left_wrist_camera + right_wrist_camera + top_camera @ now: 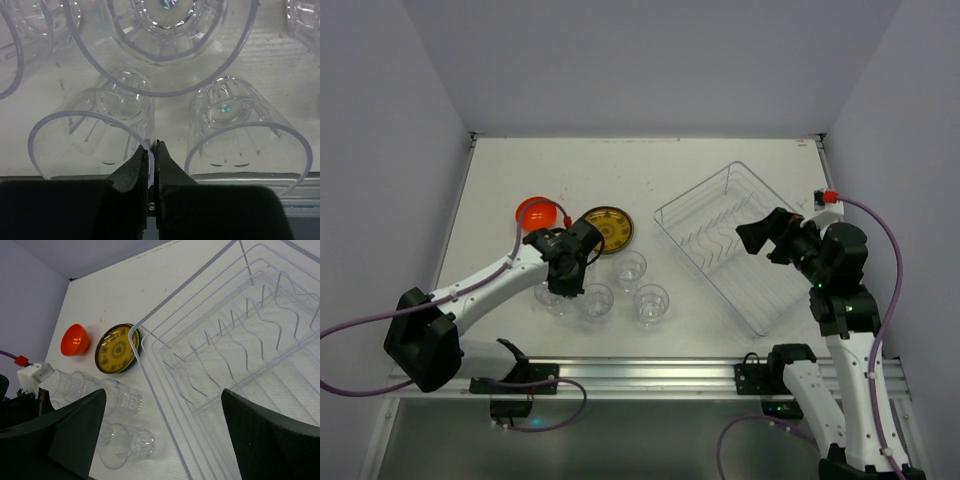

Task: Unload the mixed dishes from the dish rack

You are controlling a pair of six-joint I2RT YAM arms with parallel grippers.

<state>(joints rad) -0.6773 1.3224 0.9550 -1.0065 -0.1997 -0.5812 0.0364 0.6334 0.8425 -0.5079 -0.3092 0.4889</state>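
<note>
Rack, clear with a wire holder inside, sits slantwise at right, empty. Orange bowl lies just beside the yellow patterned plate, both left of the rack. Clear ribbed cups stand mouth-up, clustered in front of the plate; one cup is pinched at its rim by the left jaws

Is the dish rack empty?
Empty, as far as shown: only bare wire holder is inside the dish rack. The orange bowl, patterned plate and clear cups sit outside on the table.
</note>
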